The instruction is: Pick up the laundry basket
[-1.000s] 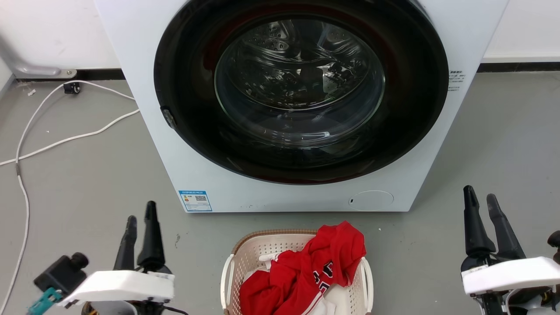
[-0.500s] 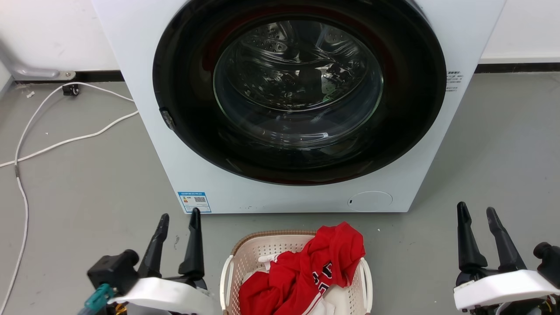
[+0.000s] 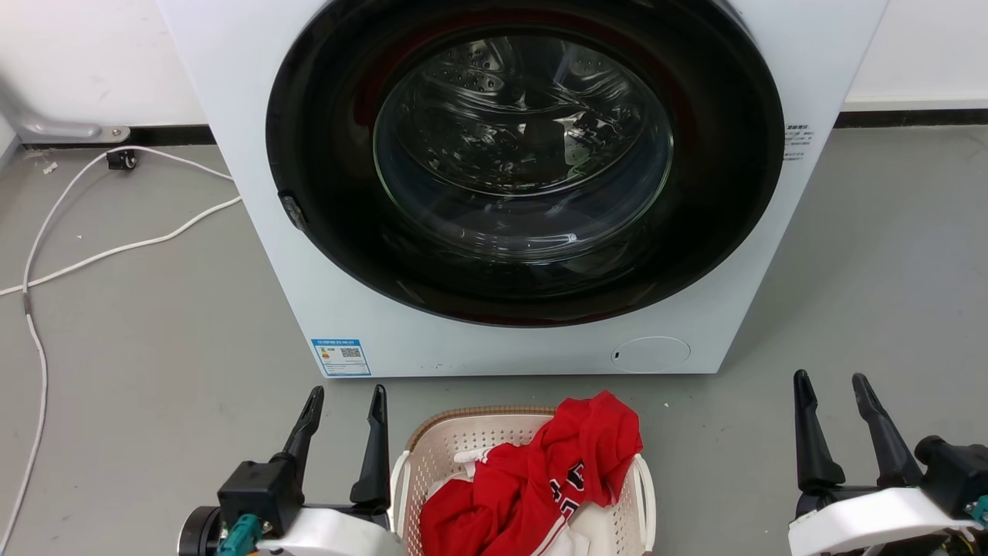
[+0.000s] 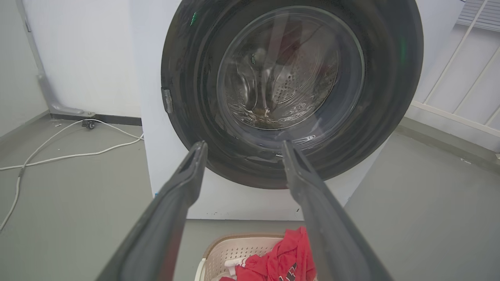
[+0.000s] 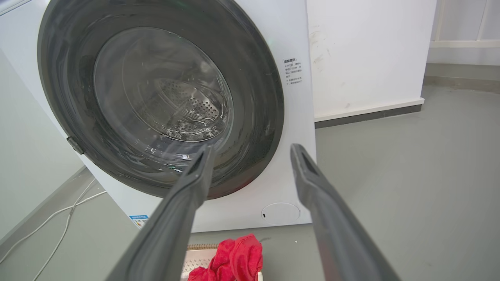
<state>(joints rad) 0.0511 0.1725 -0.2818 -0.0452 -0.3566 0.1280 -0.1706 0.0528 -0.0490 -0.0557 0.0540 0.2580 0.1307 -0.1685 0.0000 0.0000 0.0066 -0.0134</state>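
The laundry basket (image 3: 455, 444) is cream with perforated walls, a brown woven rim and white side handles. It stands on the floor at the bottom centre of the head view, just before the washer, with a red garment (image 3: 540, 479) heaped in it. My left gripper (image 3: 346, 395) is open, its inner finger close beside the basket's left handle (image 3: 398, 486), apart from it. Farther off to the right of the basket, my right gripper (image 3: 831, 380) is open and empty. The basket (image 4: 234, 251) and the basket's rim (image 5: 199, 247) peek in at the bottom of both wrist views.
A white front-loading washer (image 3: 262, 193) with a closed dark round door (image 3: 525, 162) stands right behind the basket. White cables (image 3: 116, 247) trail over the grey floor at the left. Bare floor lies on both sides of the basket.
My left gripper has swung right toward the basket's left side. The right gripper has dropped lower and drifted slightly left. The basket has stayed put.
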